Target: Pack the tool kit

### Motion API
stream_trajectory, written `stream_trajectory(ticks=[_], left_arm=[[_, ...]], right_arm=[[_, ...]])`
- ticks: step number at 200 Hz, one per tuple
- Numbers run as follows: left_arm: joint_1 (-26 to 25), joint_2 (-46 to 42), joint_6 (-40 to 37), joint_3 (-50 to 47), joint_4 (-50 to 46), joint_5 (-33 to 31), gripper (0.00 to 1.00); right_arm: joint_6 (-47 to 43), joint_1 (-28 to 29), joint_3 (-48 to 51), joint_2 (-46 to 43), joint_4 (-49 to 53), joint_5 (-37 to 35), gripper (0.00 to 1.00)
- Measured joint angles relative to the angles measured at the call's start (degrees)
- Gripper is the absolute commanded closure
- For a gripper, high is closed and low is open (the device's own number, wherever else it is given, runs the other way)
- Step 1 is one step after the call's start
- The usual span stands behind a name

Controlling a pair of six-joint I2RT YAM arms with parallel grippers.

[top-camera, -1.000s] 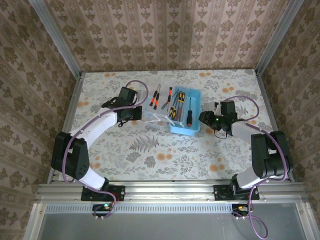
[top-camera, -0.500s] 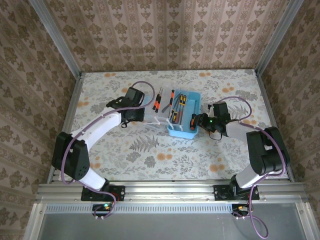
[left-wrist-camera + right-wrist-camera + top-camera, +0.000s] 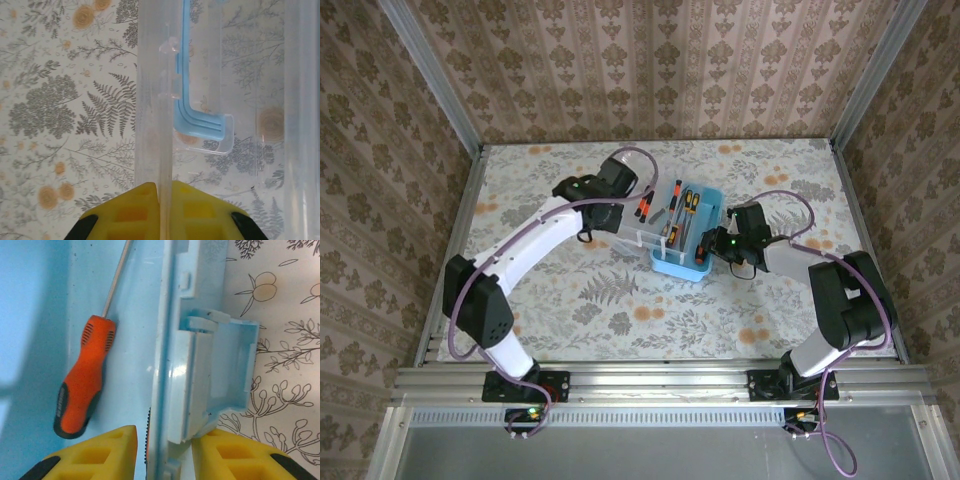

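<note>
We are pinching the clear lid (image 3: 150,100) with our left pincer (image 3: 165,195) — our right pincer (image 3: 164,440) is straddling the right wall of the case (image 3: 170,365); we cannot tell if it grips.

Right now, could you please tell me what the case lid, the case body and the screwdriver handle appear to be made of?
The lid looks like clear glossy plastic: the floral table cover shows through it. The case body looks like light-blue moulded plastic, smooth with a slight sheen. The screwdriver handle seems orange hard plastic with black, possibly rubbery, grip sections.
</note>
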State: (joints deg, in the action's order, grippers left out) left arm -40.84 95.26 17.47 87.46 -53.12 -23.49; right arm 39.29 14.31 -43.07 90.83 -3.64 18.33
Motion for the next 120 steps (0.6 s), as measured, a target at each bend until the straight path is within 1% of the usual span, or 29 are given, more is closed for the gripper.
stream_trajectory(ticks=[21, 48, 83, 107, 120], left_arm=[[-0.74, 0.94, 0.04, -0.11, -1.22, -2.34, 1.00], [-1.20, 1.90, 0.46, -1.53, -1.64, -3.87, 1.00], [-3.80, 2.80, 0.76, 0.33, -3.65, -7.54, 1.00], [-6.45, 6.84, 0.87, 8.50, -8.85, -12.63, 1.00], [-7.56, 8.44, 0.85, 10.78, -10.27, -14.99, 1.00]], right_arm=[[-0.04, 0.24, -0.04, -0.11, 0.50, -0.20, 0.66], [-0.04, 0.46, -0.09, -0.72, 1.03, -0.35, 0.67], [0.26, 0.57, -0.09, -0.70, 1.03, -0.42, 0.68], [1.27, 1.64, -0.74, 0.07, 0.81, -0.35, 0.64], [1.33, 1.81, -0.83, -0.02, 0.85, -0.28, 0.60]])
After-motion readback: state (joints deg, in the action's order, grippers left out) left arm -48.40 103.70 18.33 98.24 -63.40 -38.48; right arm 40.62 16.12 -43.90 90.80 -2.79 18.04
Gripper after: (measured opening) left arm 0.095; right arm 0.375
